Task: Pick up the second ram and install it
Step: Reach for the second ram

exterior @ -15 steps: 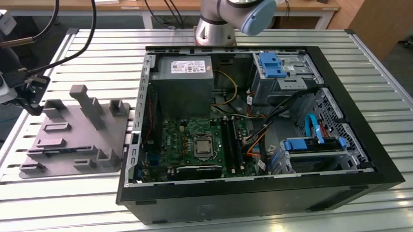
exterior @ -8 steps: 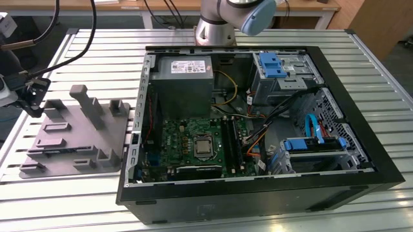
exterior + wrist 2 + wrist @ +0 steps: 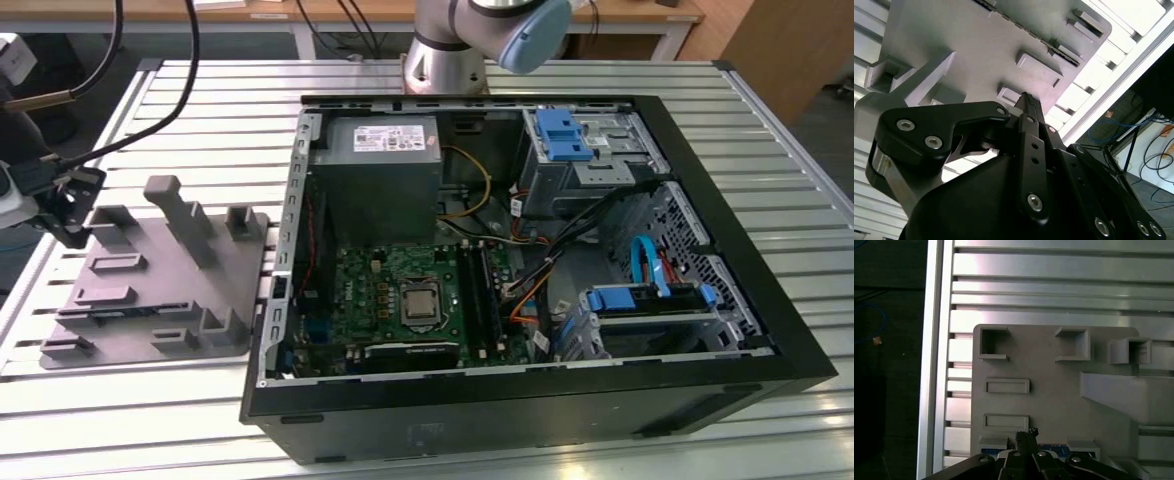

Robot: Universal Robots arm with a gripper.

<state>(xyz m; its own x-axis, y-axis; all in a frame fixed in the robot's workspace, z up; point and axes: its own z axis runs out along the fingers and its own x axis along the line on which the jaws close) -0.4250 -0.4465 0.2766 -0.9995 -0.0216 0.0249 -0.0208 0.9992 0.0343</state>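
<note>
The gripper point(image 3: 1025, 433), fingertips pressed together on nothing, hangs over the gray holder point(image 3: 1054, 390), where the second ram point(image 3: 1054, 446) lies slotted just beneath those tips, the open computer case point(image 3: 534, 405) standing well beyond.

The black hand point(image 3: 1028, 100) has its 2 fingers pressed together, tips close to a grey tray point(image 3: 979, 55) with small raised blocks. The tray lies on a shiny striped counter point(image 3: 1114, 55). Wires point(image 3: 1154, 150) hang beyond the counter's edge.
</note>
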